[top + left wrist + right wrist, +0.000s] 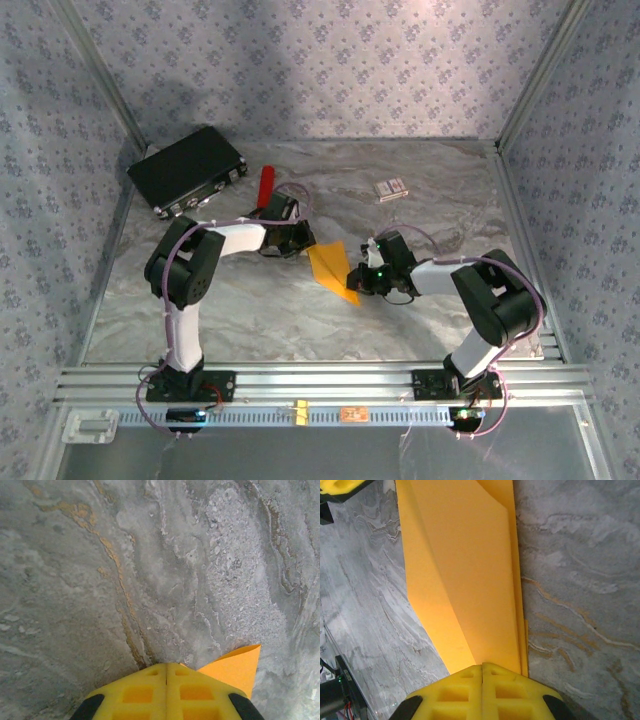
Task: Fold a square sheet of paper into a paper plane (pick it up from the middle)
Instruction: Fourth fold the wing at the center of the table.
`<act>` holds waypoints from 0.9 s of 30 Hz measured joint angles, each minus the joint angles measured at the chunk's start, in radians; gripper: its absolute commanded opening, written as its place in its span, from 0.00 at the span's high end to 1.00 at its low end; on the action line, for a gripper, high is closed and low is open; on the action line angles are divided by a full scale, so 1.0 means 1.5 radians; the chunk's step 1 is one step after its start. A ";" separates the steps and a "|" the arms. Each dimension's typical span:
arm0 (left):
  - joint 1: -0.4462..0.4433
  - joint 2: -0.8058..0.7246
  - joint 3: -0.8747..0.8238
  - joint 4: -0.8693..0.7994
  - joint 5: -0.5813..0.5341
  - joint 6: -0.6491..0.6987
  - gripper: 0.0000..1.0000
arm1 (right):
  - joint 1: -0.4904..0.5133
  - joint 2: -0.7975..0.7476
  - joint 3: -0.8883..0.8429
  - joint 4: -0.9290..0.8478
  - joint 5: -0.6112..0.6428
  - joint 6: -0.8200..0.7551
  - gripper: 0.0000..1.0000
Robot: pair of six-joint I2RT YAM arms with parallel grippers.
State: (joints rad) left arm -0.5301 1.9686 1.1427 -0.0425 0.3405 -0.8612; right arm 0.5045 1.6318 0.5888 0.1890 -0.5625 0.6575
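The orange-yellow paper (331,268) lies in the middle of the table, folded into a narrow pointed shape with layered edges. In the right wrist view the paper (465,575) runs straight out from the tips of my right gripper (482,666), which is shut on its near end. My left gripper (166,665) is shut at the opposite end. A corner of the paper (235,667) sticks out from behind its right finger, and I cannot tell whether it is pinched. From above, the left gripper (301,241) and the right gripper (357,279) face each other across the paper.
A black case (188,168) sits at the back left with a red cylinder (266,186) beside it. A small white-and-red box (391,188) lies at the back right. Patterned walls close in the marbled table (300,320) on three sides.
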 measured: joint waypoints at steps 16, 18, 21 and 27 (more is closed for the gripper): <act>-0.099 -0.079 0.008 -0.013 -0.022 0.022 0.92 | -0.001 0.000 0.000 -0.002 -0.002 0.000 1.00; -0.111 -0.068 0.008 -0.005 -0.012 0.020 0.92 | -0.001 0.000 0.000 -0.001 -0.002 0.000 1.00; -0.110 -0.047 -0.002 0.011 -0.007 0.018 0.93 | -0.002 -0.001 0.000 -0.003 -0.002 0.000 1.00; -0.091 -0.003 -0.017 0.024 0.006 0.016 0.94 | -0.002 -0.007 0.002 -0.020 -0.002 0.000 0.99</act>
State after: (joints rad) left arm -0.6659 1.9636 1.1168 -0.0071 0.3492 -0.8379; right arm 0.5018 1.6207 0.5922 0.1596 -0.5652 0.6571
